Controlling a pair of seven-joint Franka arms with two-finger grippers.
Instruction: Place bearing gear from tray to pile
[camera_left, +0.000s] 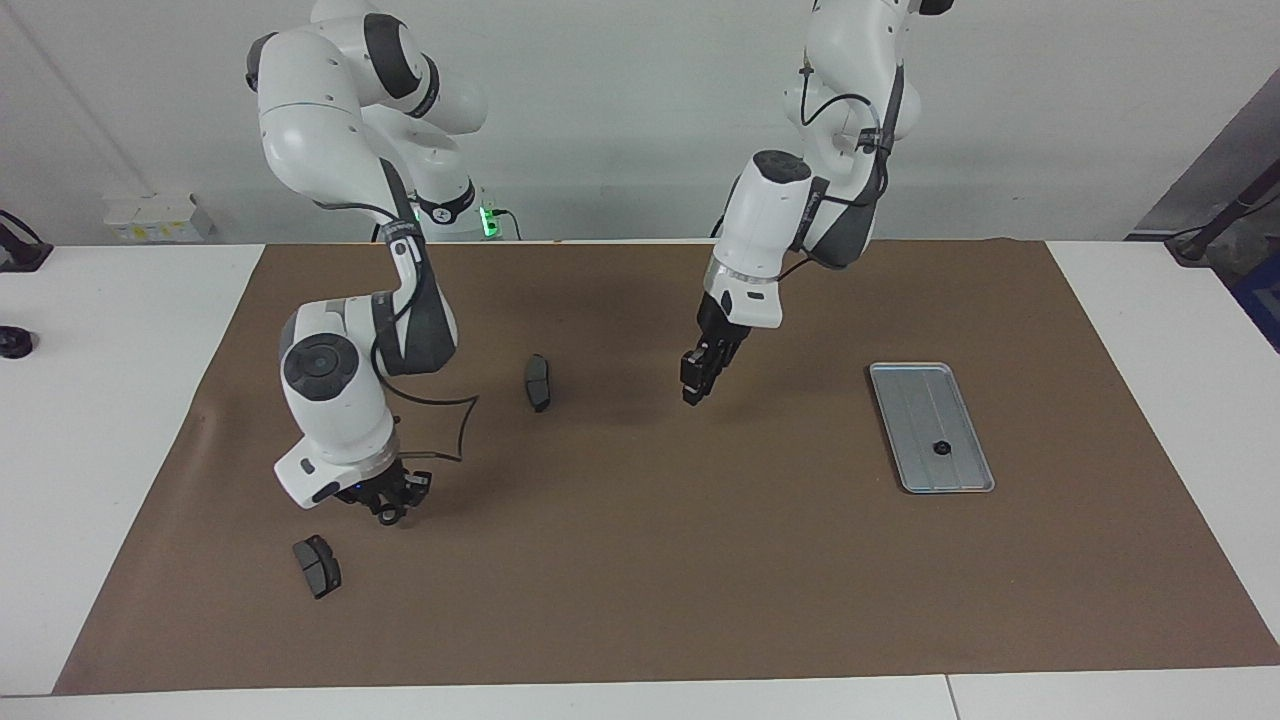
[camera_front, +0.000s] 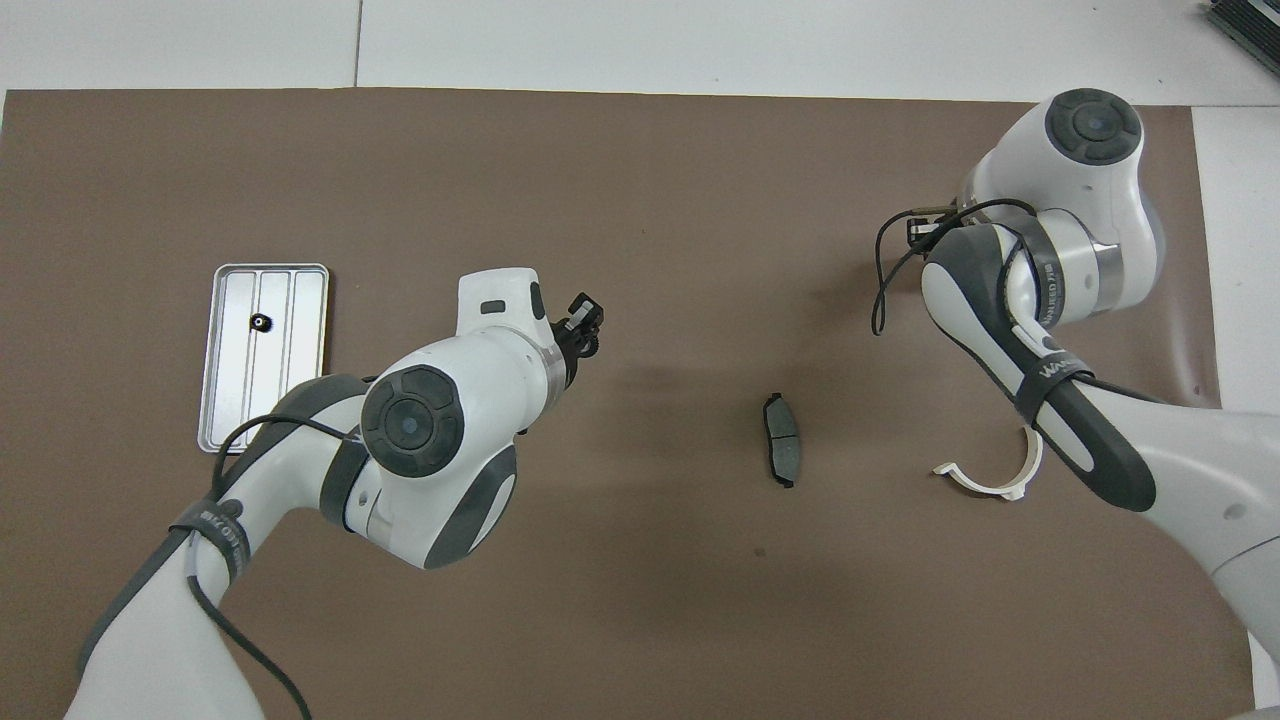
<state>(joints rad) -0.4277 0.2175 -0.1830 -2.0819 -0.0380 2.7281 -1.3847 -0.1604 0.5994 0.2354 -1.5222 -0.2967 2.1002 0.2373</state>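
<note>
The silver ribbed tray (camera_left: 912, 400) (camera_front: 300, 350) lies toward the left arm's end of the mat. One small black bearing gear (camera_left: 940, 448) (camera_front: 260, 321) sits on it. My left gripper (camera_left: 691, 394) (camera_front: 588, 326) hangs over the middle of the mat, shut on a small dark toothed gear at its tips. My right gripper (camera_left: 389, 514) is low over the mat toward the right arm's end, shut on a small round black gear. In the overhead view its own wrist hides it. The pile is out of view.
One dark brake pad (camera_left: 317, 566) lies close beside my right gripper. Another brake pad (camera_left: 538, 382) (camera_front: 780, 441) lies mid-mat. A white curved bracket (camera_front: 990, 478) rests nearer the robots, by the right arm. White table borders the brown mat.
</note>
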